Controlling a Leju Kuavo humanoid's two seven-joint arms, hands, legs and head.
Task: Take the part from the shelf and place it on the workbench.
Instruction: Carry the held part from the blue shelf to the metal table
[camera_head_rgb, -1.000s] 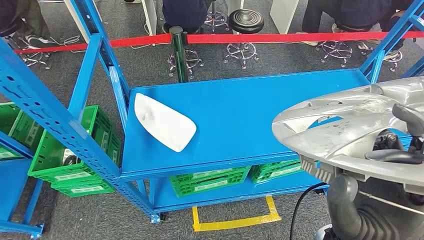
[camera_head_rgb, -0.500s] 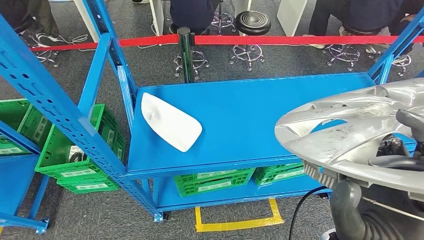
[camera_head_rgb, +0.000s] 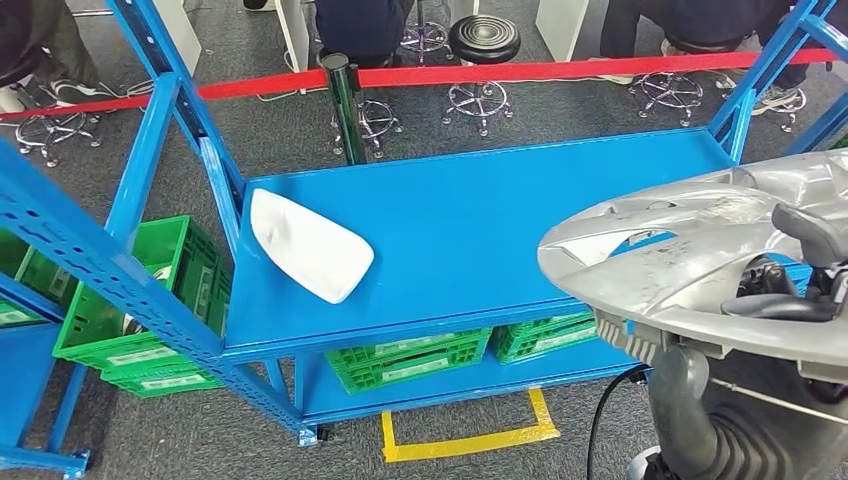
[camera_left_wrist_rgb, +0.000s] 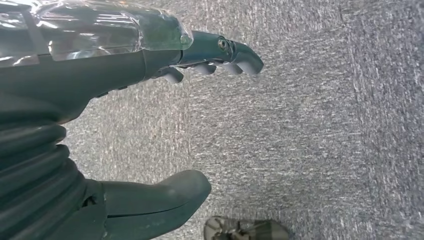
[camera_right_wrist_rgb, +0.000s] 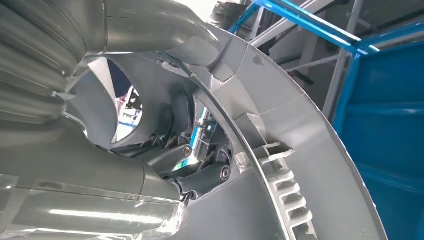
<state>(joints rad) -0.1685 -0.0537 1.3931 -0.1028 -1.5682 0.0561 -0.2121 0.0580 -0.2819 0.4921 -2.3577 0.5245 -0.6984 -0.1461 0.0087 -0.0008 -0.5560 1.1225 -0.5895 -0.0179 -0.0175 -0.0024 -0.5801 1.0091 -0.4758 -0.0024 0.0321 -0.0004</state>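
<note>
My right hand grips a large silver wheel cover, holding it up at the right of the head view, over the right front part of the blue shelf. In the right wrist view my right hand has its thumb on the rim and its fingers hooked through an opening of the wheel cover. A white curved part lies on the shelf's left side. My left hand hangs above grey carpet, fingers apart, holding nothing.
Blue shelf uprights stand at the left, with green crates beside them and more green crates under the shelf. A red barrier tape on a dark post runs behind, with stools and seated people beyond. Yellow tape marks the floor.
The whole picture has shifted a little between frames, so the camera has moved. The wheel cover stays in my right hand at about the same place in view.
</note>
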